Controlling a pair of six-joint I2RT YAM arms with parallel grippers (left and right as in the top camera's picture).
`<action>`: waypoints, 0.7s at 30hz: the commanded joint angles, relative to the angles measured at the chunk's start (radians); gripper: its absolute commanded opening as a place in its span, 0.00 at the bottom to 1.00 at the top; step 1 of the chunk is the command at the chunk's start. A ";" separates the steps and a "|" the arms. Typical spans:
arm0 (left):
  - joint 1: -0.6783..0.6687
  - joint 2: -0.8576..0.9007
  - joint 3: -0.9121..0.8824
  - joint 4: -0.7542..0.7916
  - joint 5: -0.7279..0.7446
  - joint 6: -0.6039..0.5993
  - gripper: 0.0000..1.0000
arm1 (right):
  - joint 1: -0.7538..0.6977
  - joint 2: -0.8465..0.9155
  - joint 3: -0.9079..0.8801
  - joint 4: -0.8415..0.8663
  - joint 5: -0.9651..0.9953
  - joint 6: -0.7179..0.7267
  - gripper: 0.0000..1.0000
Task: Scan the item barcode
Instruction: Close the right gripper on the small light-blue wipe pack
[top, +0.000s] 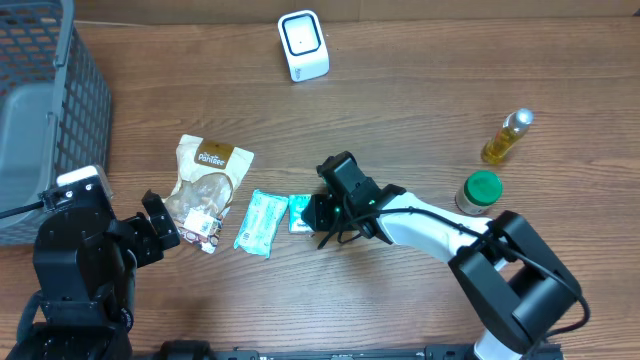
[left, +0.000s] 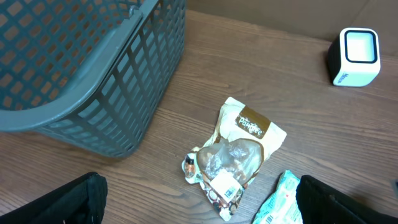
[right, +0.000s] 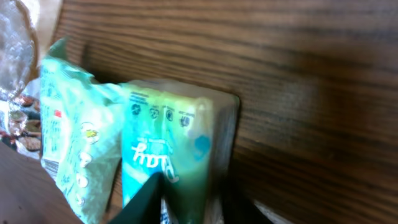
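Observation:
A small teal pack (top: 299, 213) (right: 168, 130) lies on the wooden table beside a pale green packet (top: 260, 222) (right: 71, 124). My right gripper (top: 313, 213) (right: 193, 199) reaches in from the right, its two dark fingers part open at the teal pack, not yet closed on it. The white barcode scanner (top: 303, 44) (left: 356, 56) stands at the far middle of the table. At the near left my left gripper (top: 160, 225) (left: 199, 208) hangs wide open with nothing in it, in front of a brown snack bag (top: 207, 185) (left: 239, 152).
A grey plastic basket (top: 50, 100) (left: 93, 74) fills the far left corner. On the right stand a yellow bottle (top: 507, 137) and a jar with a green lid (top: 481, 190).

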 joint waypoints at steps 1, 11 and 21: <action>0.005 -0.004 0.005 0.001 -0.011 -0.002 0.99 | 0.004 0.016 -0.005 0.008 -0.014 0.017 0.22; 0.005 -0.004 0.005 0.001 -0.011 -0.003 1.00 | 0.002 0.000 0.011 0.015 -0.035 -0.012 0.18; 0.005 -0.004 0.005 0.001 -0.011 -0.002 0.99 | -0.001 -0.039 0.011 -0.001 -0.006 -0.043 0.51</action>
